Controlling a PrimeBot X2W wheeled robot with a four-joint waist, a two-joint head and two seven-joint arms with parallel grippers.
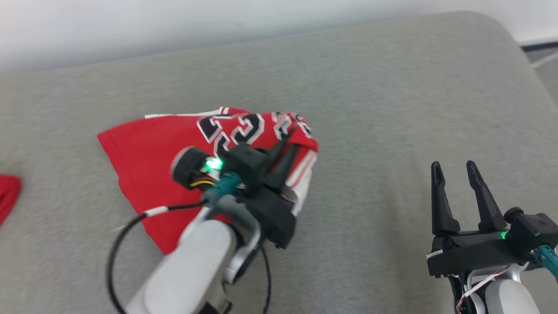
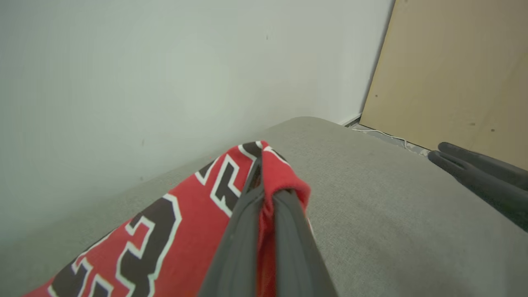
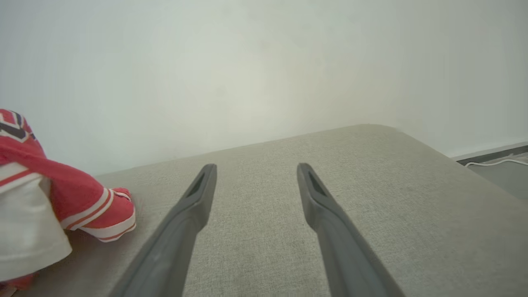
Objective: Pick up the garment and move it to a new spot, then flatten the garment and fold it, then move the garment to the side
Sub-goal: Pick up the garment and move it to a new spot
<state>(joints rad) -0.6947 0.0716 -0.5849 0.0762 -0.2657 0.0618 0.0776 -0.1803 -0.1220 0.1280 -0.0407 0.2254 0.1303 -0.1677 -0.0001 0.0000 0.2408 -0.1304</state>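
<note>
The jersey (image 1: 139, 152) is soft matt cloth, white trim at 4 o'clock. The table top — grey woven cloth, matt, finely rough. The right gripper (image 1: 454, 168): dark matt plastic by its look; the left forearm (image 1: 192, 266) pale, smooth, faintly glossy. The board (image 2: 453, 74) at 2 o'clock — matt wood

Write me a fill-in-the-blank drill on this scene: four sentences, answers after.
1. The jersey is mostly ____.
2. The left gripper is ____ on a fold of the jersey.
3. The right gripper is ____ and holds nothing.
4. The jersey rests on a ____ table top.
Missing words: red; shut; open; grey.
</note>
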